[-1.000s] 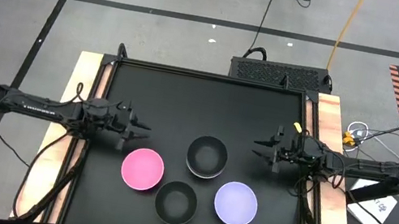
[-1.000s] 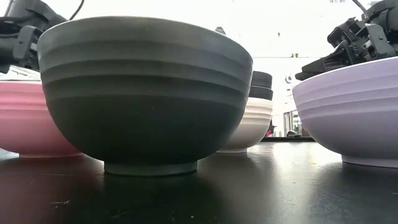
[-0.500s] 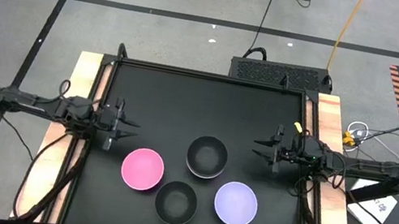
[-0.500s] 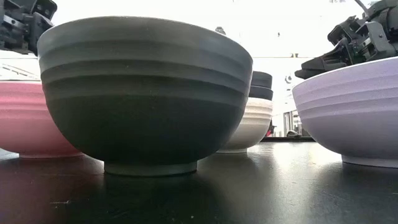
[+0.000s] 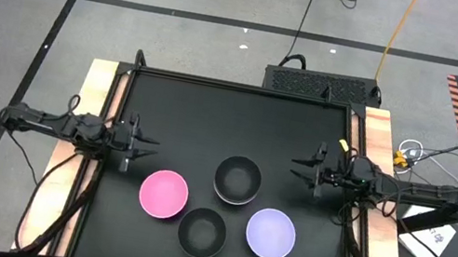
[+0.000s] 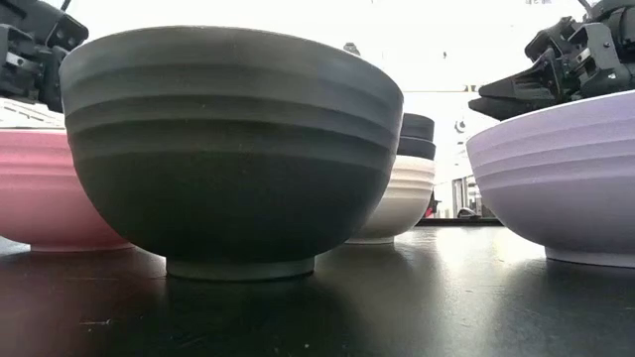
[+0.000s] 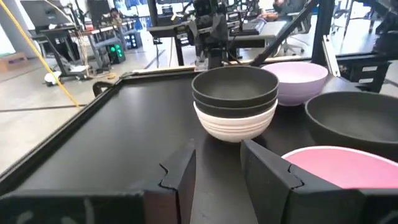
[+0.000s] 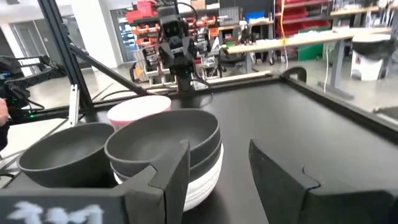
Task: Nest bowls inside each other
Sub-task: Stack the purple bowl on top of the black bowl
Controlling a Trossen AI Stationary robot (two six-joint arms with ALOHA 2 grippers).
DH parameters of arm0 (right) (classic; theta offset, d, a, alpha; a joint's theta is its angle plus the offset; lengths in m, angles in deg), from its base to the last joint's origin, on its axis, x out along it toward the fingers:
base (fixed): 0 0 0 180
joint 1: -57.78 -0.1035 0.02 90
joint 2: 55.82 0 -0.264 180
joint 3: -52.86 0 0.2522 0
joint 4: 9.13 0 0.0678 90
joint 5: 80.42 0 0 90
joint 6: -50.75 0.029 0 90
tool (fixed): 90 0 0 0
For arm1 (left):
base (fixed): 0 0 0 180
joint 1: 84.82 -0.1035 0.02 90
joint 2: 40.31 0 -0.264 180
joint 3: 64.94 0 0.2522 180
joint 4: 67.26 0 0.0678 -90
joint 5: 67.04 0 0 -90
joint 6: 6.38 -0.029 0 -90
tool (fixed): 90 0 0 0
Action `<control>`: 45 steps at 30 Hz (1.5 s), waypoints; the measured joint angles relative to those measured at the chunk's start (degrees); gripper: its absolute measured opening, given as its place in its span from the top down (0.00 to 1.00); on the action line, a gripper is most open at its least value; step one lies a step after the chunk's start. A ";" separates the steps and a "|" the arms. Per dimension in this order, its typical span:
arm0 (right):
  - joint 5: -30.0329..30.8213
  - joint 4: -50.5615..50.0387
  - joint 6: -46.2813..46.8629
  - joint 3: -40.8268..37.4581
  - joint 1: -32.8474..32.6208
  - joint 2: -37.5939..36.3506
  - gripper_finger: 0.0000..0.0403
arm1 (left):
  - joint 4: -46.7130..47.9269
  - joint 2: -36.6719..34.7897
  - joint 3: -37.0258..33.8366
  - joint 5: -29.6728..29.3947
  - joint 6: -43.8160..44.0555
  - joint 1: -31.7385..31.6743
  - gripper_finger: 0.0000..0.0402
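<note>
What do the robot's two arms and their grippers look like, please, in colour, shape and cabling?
Both arms are dark, slim and jointed, with black cables running along them. The left gripper and the right gripper each end in two pointed black fingers. Seen close, the left fingers are flat, angular black blades, and so are the right fingers. A small yellow mark sits on the right wrist.

The left arm's dark two-finger tool (image 5: 150,146) has drawn back toward the left edge of the black bench (image 5: 213,112) (away from the pink round plastic bowl (image 5: 164,194)), fingers apart and empty.
</note>
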 joint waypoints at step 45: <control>-1.12 -21.48 12.20 23.96 -37.43 11.88 0.70 | 0.21 0.07 0.00 -2.25 2.81 0.00 0.68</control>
